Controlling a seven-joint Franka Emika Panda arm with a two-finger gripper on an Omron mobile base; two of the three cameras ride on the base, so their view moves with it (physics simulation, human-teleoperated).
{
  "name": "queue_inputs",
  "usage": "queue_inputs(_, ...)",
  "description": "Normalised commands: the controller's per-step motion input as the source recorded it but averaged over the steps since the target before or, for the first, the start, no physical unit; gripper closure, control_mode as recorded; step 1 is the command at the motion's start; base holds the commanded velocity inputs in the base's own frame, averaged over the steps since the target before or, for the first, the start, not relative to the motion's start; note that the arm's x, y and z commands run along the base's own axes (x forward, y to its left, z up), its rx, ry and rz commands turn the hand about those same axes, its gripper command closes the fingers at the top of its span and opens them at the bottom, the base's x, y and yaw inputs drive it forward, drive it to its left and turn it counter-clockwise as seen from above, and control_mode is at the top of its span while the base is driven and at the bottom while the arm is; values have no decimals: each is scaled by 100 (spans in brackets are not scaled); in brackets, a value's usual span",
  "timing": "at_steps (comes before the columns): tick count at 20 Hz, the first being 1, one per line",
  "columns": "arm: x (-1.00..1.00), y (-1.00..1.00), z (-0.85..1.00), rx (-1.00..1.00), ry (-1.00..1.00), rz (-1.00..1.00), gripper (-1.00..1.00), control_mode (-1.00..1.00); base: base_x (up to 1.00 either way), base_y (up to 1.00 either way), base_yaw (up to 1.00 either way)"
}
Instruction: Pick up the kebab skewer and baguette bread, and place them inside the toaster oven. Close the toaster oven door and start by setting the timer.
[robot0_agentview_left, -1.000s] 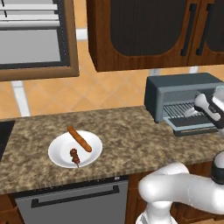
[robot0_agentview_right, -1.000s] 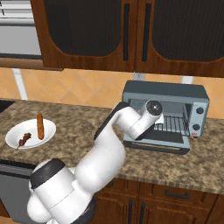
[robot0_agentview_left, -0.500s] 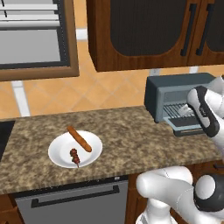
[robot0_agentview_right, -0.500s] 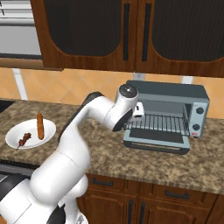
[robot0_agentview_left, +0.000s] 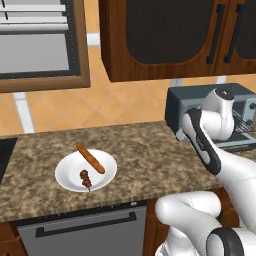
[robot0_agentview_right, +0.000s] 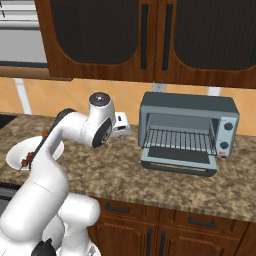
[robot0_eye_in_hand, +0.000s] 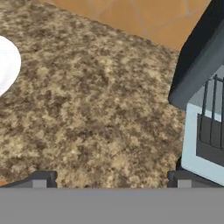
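Gripper (robot0_eye_in_hand: 109, 177) wide open, empty, over counter (robot0_agentview_left: 145, 155) between plate (robot0_agentview_left: 70, 177) and toaster oven (robot0_agentview_right: 187, 132). Kebab skewer (robot0_agentview_left: 85, 179) and baguette bread (robot0_agentview_left: 90, 159) lie close together on plate. Toaster oven door (robot0_agentview_right: 179, 162) down. Risk: fingers catch baguette when grasping thin skewer, or skewer rolls away.

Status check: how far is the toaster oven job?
Done: toaster oven door is down, rack bare. In hand: nothing; the gripper is open over the counter beside the toaster oven. Left: kebab skewer and baguette bread on the plate, then door, timer.
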Motion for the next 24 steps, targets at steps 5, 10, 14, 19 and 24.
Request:
queue_inputs(5,0,100,0,-16,0,7,-100,-100,0,0,0)
queue_inputs(10,-3,100,0,-6,0,2,-100,-100,0,0,0)
queue_inputs(14,-11,100,0,-7,0,1,-100,-100,0,0,0)
queue_inputs(19,-3,95,0,-9,0,0,-100,-100,0,0,0)
queue_inputs(24,-9,65,0,0,0,0,-100,-100,0,0,0)
